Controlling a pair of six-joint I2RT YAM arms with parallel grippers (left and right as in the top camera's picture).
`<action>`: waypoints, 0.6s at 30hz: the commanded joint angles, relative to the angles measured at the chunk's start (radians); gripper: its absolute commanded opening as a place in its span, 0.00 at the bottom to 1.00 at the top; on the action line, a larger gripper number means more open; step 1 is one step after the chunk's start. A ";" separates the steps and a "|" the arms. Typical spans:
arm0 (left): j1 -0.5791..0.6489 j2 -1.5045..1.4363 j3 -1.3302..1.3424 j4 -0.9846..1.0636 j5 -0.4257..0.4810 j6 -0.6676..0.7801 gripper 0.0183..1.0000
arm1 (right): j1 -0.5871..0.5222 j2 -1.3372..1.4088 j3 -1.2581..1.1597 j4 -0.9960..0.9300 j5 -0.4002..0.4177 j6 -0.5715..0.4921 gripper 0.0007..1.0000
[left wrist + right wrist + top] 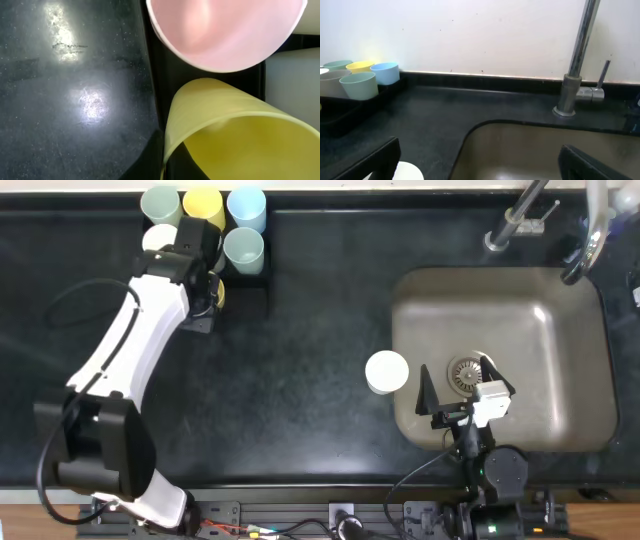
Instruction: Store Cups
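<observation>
The steel sink (560, 330) is the largest container, and it holds only its drain. The right gripper (460, 392) hangs over the sink with its fingers spread wide and nothing between them.

Well apart from the sink, on the side away from the faucet (580, 60), is a black tray (255, 285). In the tray stand a blue cup (246, 205), two pale green cups (243, 248) and a yellow one (203, 202), all upright with the mouth up. The left gripper (207, 288) is over the edge of this tray. In its wrist view a yellow cup (225, 115) is very close under it, just beside a pink cup (225, 35). Whether the gripper grasps this yellow cup cannot be told.

A white cup (386, 371) stands alone just beside the sink rim, on the tray's side. From above it shows as a round circle, so its long axis is vertical.

The desk (300, 380) is dark speckled stone, and a plain white wall (470, 35) rises behind the sink.
</observation>
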 commanded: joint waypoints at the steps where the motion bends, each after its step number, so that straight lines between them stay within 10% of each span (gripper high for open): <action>1: 0.016 0.021 -0.004 0.006 0.003 -0.015 0.02 | -0.002 -0.011 -0.014 0.005 0.005 0.004 1.00; 18: 0.029 0.045 -0.004 0.055 0.040 -0.014 0.15 | -0.002 -0.011 -0.014 0.005 0.005 0.004 1.00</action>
